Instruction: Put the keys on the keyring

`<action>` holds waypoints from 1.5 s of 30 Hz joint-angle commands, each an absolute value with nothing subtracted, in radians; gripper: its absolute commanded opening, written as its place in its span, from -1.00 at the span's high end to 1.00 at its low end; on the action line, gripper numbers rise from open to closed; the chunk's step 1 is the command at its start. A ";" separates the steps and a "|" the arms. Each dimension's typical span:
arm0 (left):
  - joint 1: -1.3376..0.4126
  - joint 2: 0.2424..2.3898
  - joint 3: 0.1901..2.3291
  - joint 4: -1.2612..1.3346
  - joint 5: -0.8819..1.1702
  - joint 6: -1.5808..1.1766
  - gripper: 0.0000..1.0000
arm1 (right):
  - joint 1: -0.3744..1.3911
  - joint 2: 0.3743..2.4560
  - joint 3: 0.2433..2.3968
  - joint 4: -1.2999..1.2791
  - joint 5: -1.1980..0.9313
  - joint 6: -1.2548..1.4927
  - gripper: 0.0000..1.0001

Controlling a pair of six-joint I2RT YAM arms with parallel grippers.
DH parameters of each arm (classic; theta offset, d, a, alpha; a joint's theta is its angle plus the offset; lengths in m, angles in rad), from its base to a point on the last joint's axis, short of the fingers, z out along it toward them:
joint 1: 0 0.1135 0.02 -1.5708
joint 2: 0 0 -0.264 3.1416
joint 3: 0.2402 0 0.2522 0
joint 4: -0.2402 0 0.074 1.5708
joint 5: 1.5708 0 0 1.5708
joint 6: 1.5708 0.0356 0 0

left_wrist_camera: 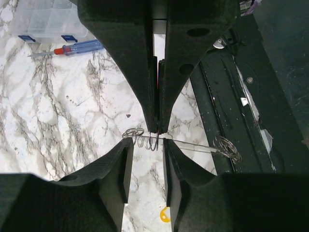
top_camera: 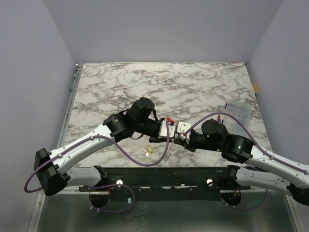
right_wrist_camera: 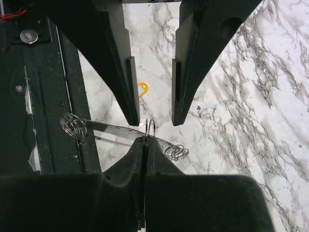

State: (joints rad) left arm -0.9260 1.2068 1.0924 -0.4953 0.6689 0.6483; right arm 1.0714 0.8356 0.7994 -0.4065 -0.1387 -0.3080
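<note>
- Where the right gripper (right_wrist_camera: 145, 141) ends, its fingers are pressed fully together on the keyring (right_wrist_camera: 150, 127), a thin loop standing up out of the tips.
- Facing it tip to tip, the left gripper (left_wrist_camera: 147, 151) stands partly open. The loop pokes into the gap between its fingers, and it grips nothing that can be seen.
- Across both sets of tips runs a clear strip (left_wrist_camera: 193, 144) with wire coils (left_wrist_camera: 227, 148) at its ends. Its long axis is at right angles to the fingers and points toward the near edge of the worktop (top_camera: 193, 87).
- By the middle of that near edge lies a yellow tag with a hole, perhaps a key's, near-left of the tips and under the left wrist. The left arm is nearer and free, so it looks the one to fetch it.
- Three things are hard to make out: which of the several loops is the true ring, whether the strip rests on the worktop or hangs, and the tag's own axis. The tag is tiny from above and cut off by a finger in the left wrist view. No silvery key shows clearly.
</note>
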 commanded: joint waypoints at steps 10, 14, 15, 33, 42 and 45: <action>-0.946 1.272 1.094 -0.531 0.658 0.684 0.00 | 1.078 0.832 0.832 -0.308 -0.101 -0.327 0.99; -0.942 1.243 1.080 -0.496 0.657 0.683 0.03 | 1.078 0.820 0.828 -0.309 -0.100 -0.328 0.99; -0.940 1.232 1.075 -0.484 0.653 0.681 0.04 | 1.078 0.819 0.828 -0.310 -0.098 -0.328 0.99; -0.934 1.109 0.950 -0.312 0.591 0.707 0.15 | 1.078 0.811 0.828 -0.309 -0.109 -0.323 0.99; -0.934 1.106 0.961 -0.313 0.575 0.702 0.35 | 1.078 0.823 0.828 -0.313 -0.109 -0.324 0.99; -0.935 1.109 0.965 -0.313 0.576 0.698 0.43 | 1.078 0.827 0.827 -0.314 -0.108 -0.326 0.99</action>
State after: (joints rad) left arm -0.9298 1.1202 0.9554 -0.3302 0.5861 0.6968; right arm 1.0725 0.8230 0.7994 -0.3515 -0.1162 -0.3161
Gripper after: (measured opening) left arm 0.312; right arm 0.016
